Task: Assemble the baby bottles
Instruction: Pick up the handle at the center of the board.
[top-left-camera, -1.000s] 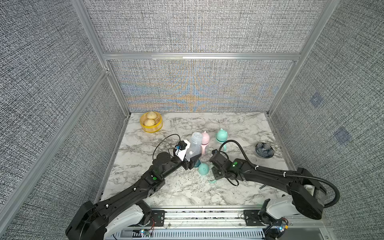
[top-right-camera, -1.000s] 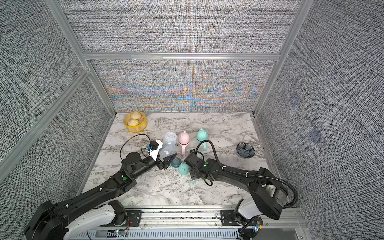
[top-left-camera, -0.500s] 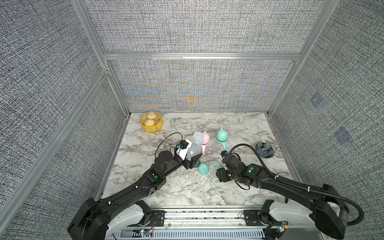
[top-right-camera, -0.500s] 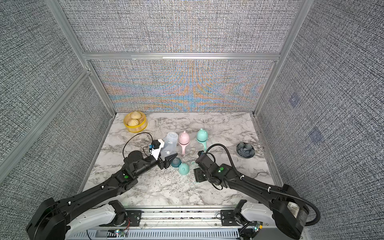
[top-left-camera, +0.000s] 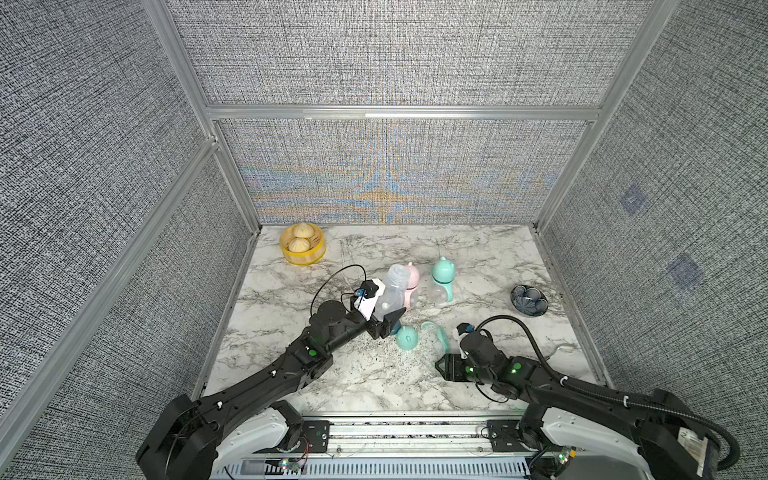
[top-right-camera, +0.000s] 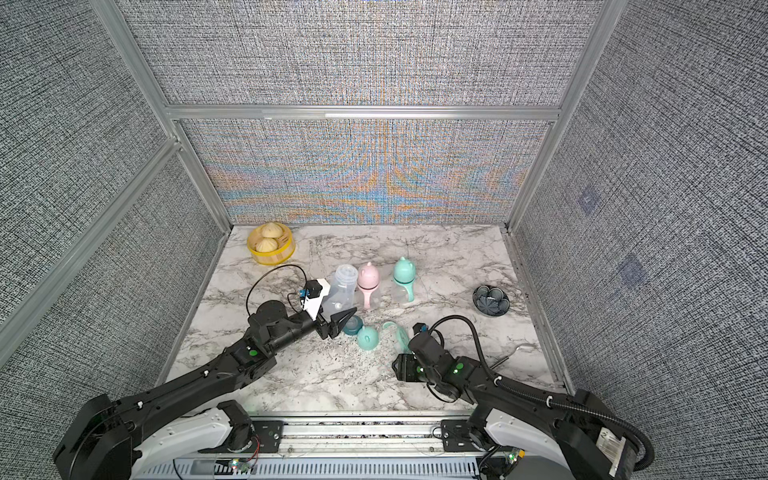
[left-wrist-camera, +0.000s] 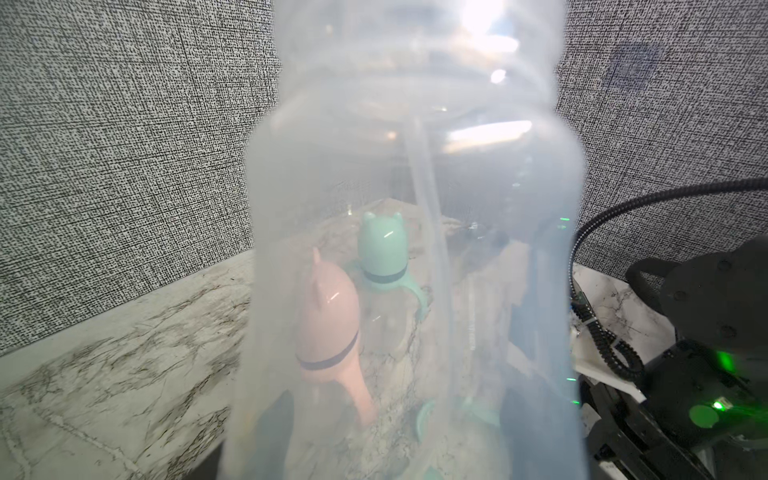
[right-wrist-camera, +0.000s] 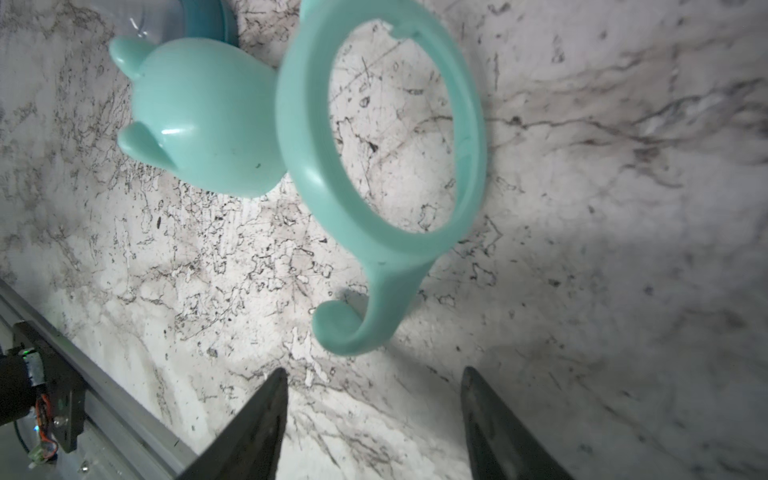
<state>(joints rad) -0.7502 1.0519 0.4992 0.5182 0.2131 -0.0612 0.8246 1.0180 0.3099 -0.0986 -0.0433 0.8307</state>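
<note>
Finished, by the look of it: 2 of 3, namely the pink bottle and the mint bottle, standing capped, handles on, at mid tabletop. Left to do: bottle 3. Clamped upright in the left end effector, just beside the pink one: the bare clear bottle, neck open. Lying loose in front: teal collar, mint cap, mint handle. Spread apart, empty, near the handle: right end effector.
</note>
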